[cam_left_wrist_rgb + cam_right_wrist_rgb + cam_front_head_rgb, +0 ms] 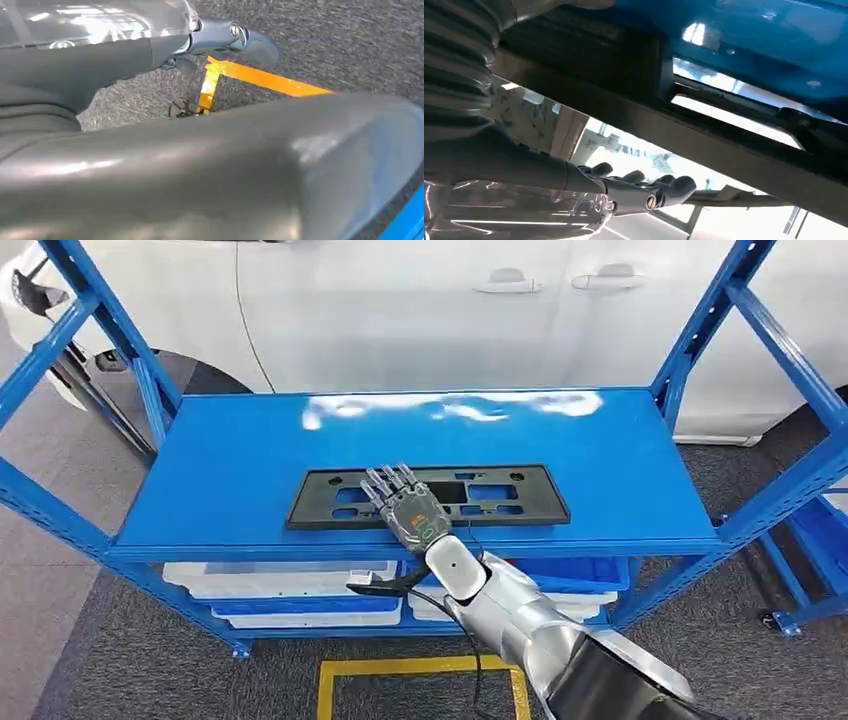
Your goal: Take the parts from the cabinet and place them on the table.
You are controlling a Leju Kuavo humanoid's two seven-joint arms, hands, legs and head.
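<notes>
A flat black plastic frame part (500,495) with several cut-outs lies on the blue shelf top (230,470) of the cabinet, near its front edge. My right hand (405,505) reaches in from the lower right, palm down, over the part's front middle. Its fingers are stretched out and apart and hold nothing. In the right wrist view the fingers (644,192) hover a little off the black part (624,60), with bright background showing between them. My left hand (225,35) hangs over the grey floor, its thumb straight out with nothing in it.
Blue slanted rack posts (110,330) (720,310) stand at both ends of the shelf. A white car (420,300) is parked close behind. White and blue bins (290,595) sit on the level below. Yellow floor tape (400,670) marks the carpet in front.
</notes>
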